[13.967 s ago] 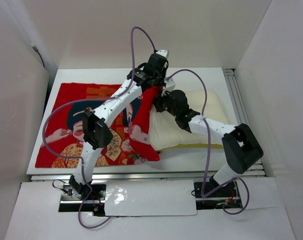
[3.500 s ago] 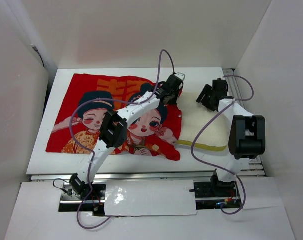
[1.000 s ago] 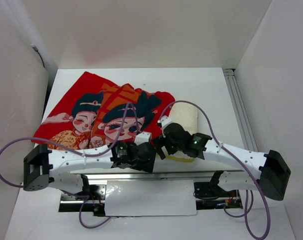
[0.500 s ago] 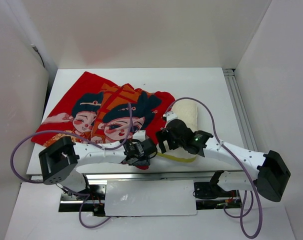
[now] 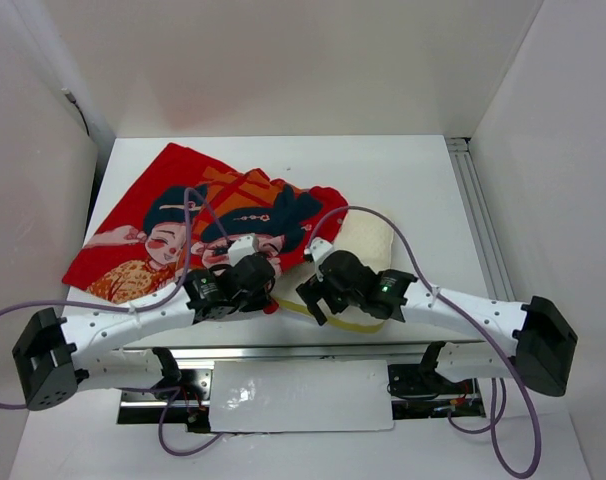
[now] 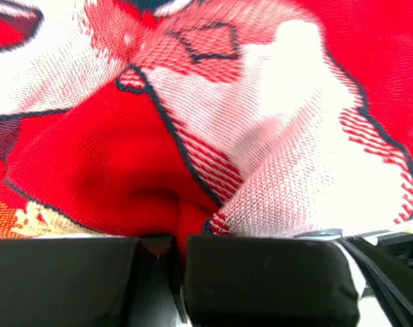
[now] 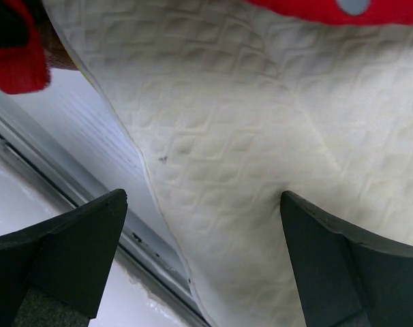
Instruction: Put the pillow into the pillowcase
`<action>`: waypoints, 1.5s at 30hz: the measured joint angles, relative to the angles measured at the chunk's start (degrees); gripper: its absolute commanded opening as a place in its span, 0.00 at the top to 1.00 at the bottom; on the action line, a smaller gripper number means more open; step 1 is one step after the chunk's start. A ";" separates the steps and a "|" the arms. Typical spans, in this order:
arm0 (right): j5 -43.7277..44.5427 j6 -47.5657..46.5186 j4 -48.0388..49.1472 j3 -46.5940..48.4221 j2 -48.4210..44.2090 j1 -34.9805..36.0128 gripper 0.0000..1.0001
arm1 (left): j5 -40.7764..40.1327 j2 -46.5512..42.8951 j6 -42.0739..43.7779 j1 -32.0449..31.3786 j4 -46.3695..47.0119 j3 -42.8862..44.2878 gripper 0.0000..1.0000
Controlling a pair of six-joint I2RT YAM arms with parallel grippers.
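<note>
The red pillowcase [image 5: 173, 225] with its cartoon figures lies crumpled on the left half of the table. Its right end covers part of the cream pillow [image 5: 370, 240]. My left gripper [image 5: 255, 280] sits at the near edge of the pillowcase. In the left wrist view the left gripper [image 6: 179, 238] is shut on a fold of the red fabric [image 6: 125, 170]. My right gripper [image 5: 318, 295] hovers over the near corner of the pillow. In the right wrist view the right gripper [image 7: 203, 197] stands open, the dimpled pillow [image 7: 227, 136] between its fingers, and red cloth [image 7: 329, 8] runs along the top.
The table's near edge and its metal rail [image 5: 283, 352] run just under both grippers, and the rail [image 7: 70, 170] also shows beside the pillow's piped edge. A second rail [image 5: 480, 210] runs along the right side. White walls enclose the table.
The left gripper has closed on the pillowcase's near edge and pulled back left. The right gripper is now open over the pillow's near corner.
</note>
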 measured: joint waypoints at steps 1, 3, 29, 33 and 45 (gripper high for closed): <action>0.28 -0.35 0.39 0.02 0.63 0.66 0.00 | -0.22 -1.07 0.74 0.22 -0.04 0.00 1.00; 1.03 -1.20 1.40 0.02 2.95 1.18 0.02 | -0.28 -2.03 2.40 0.09 -0.09 0.02 1.00; -0.98 7.54 44.50 -6.23 -4.59 -6.75 1.00 | 7.72 3.21 24.37 -13.29 -5.03 30.58 1.00; -3.85 12.83 57.05 -10.80 3.48 -8.09 1.00 | 9.88 3.54 27.91 -13.05 -6.19 32.04 1.00; -8.98 20.04 64.87 -11.56 8.15 -10.29 0.13 | 11.87 5.46 29.68 -13.14 -9.18 32.02 0.00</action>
